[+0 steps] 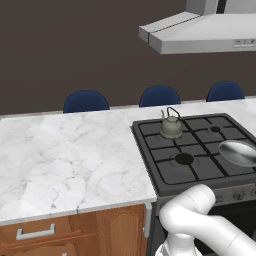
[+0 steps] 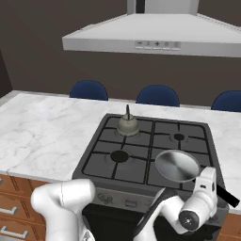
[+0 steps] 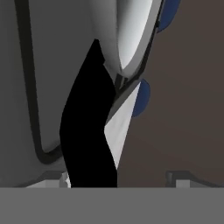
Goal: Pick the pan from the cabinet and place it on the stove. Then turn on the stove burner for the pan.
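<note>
The pan (image 2: pixel 177 165), round, shallow and shiny steel, lies flat on the black gas stove (image 2: pixel 141 146) over its front right burner, just ahead of the gripper (image 2: pixel 207 181). Its straight black handle (image 2: pixel 226 195) runs off the stove's front edge past the gripper toward the right. From the hand camera the black handle (image 3: pixel 89 131) lies by the left finger tip, with the pan's silver bowl (image 3: pixel 124 30) beyond it. The stove's dark grates are level.

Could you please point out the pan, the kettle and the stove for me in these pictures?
pan (image 2: pixel 177 165), right base view, on the middle of its shiny bowl.
kettle (image 2: pixel 127 126), right base view, on its rounded body.
stove (image 1: pixel 165 152), left base view, on a bare part of the dark grate.
</note>
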